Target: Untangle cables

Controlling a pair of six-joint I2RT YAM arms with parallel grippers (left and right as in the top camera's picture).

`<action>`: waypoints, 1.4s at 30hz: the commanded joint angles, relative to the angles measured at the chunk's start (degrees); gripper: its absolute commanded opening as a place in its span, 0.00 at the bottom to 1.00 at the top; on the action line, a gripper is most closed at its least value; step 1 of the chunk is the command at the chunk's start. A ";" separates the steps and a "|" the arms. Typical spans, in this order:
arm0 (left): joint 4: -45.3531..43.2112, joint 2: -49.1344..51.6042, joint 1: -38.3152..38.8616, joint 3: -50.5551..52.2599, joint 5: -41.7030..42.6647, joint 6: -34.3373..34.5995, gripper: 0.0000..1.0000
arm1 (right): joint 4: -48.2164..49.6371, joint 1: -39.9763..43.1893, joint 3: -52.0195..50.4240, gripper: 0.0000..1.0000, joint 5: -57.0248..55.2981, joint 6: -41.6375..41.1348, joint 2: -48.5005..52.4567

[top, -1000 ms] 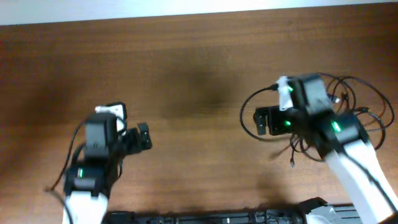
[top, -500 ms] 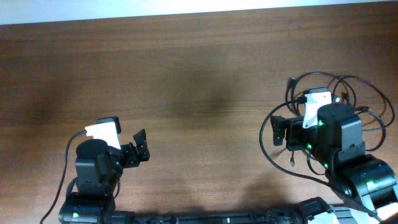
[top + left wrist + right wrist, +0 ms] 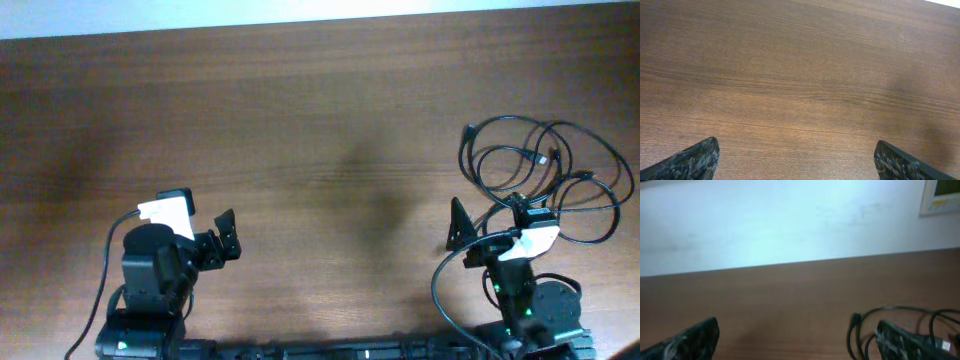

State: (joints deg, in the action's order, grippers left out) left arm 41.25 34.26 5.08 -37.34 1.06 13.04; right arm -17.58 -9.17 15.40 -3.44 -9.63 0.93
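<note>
Brown wooden table (image 3: 320,120): at lower left, the left hand (image 3: 226,236) is spread wide and holds nothing. At lower right, the right hand (image 3: 800,342) is likewise wide apart and empty. The cables (image 3: 540,165) lie looped just above it, by the right edge.

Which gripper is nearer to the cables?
Right. The right gripper is beside the cables, at the near edge of their loops. The left gripper is far away, on the other side of the table.
</note>
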 commanded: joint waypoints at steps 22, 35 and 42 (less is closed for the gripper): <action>-0.07 -0.15 -0.09 0.24 0.20 -0.92 0.99 | 13.25 2.12 -15.08 0.99 -0.04 10.27 -0.74; 0.20 -5.97 -0.09 0.24 0.15 -0.94 0.99 | 13.25 2.12 -15.08 0.99 -0.04 10.29 -0.74; -21.35 -33.35 -0.07 22.80 -4.63 -1.14 0.99 | 13.25 2.12 -15.08 0.99 -0.04 10.27 -0.74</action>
State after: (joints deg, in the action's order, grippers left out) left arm 29.04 6.85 5.08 -23.51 -3.99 12.84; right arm -3.92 -7.27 0.60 -3.42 0.25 0.58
